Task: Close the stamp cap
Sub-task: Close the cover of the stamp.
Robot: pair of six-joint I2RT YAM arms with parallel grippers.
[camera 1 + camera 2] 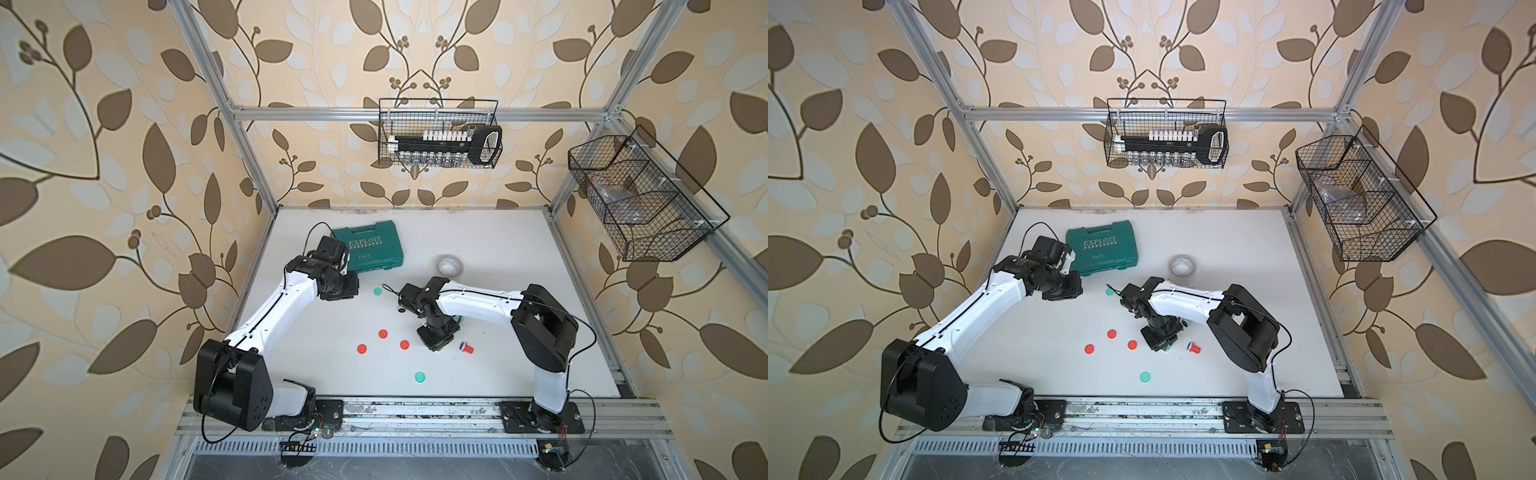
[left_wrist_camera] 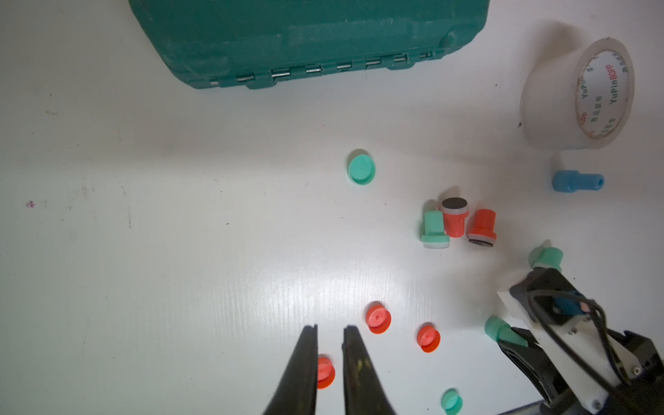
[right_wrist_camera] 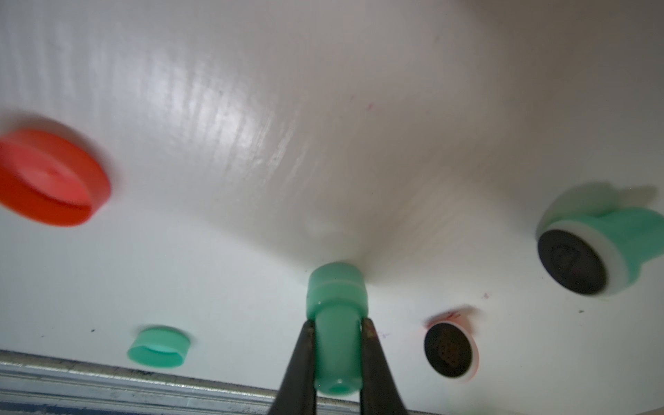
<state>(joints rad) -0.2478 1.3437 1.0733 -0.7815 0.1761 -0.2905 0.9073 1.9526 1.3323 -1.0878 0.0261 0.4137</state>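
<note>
Now | right gripper (image 3: 337,323) pinching stamp (image 3: 336,312) | left gripper (image 2: 330,328) barely ajar, empty | I fear tilt skewing cap (image 3: 336,276), bumping red stamp (image 1: 467,347) at 3 o'clock

Lying loose: three red caps (image 1: 382,333) (image 1: 362,348) (image 1: 404,344) and two green caps (image 1: 377,291) (image 1: 420,377), five altogether. Three green stamps (image 2: 434,230) (image 2: 546,257) (image 2: 499,330), one of them capped and two bare. Three red stamps (image 2: 454,219) (image 2: 481,226) (image 1: 467,347), all bare, the last visible in the right wrist and top views. One blue stamp (image 2: 576,180). Makes seven stamps in all. Besides these: one green tool case (image 1: 370,249), one tape roll (image 2: 546,107), two hanging wire baskets (image 1: 384,137) (image 1: 665,232).
</note>
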